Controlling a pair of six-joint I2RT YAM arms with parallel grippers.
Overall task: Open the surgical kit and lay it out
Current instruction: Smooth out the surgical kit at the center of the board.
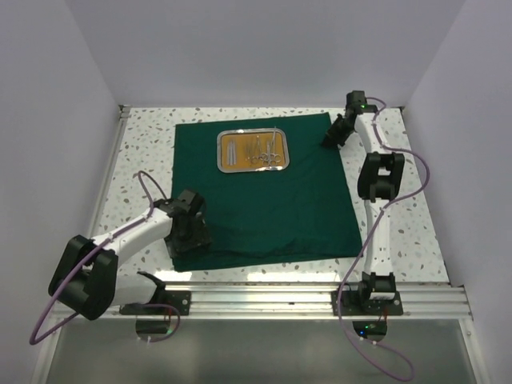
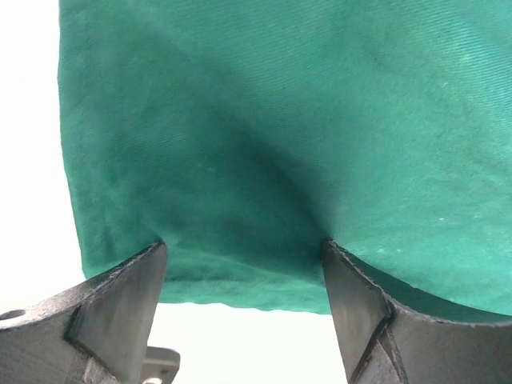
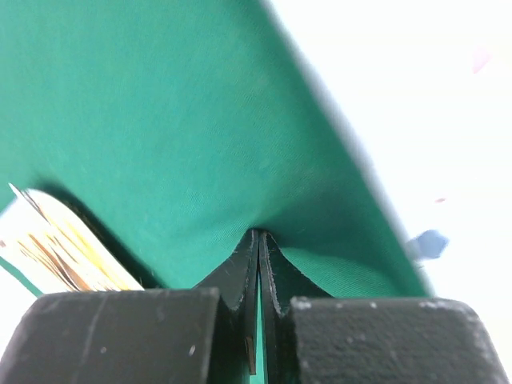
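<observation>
The dark green cloth [image 1: 264,200] lies spread flat on the table. The steel tray [image 1: 222,150] with the orange-brown floor stands on its far half and holds several small silver instruments [image 1: 262,150]. My left gripper [image 1: 192,242] is over the cloth's near left corner. In the left wrist view it [image 2: 242,250] is open, its fingertips [image 2: 152,254] down on the cloth [image 2: 264,120] beside the hem. My right gripper [image 1: 330,139] is at the cloth's far right corner. In the right wrist view it [image 3: 258,237] is shut on a fold of cloth [image 3: 160,120], and the tray [image 3: 56,248] shows at lower left.
The speckled white tabletop [image 1: 152,152] borders the cloth on all sides. White walls close in the left, far and right sides. A metal rail [image 1: 264,298] with both arm bases runs along the near edge. Purple cables [image 1: 148,188] loop beside each arm.
</observation>
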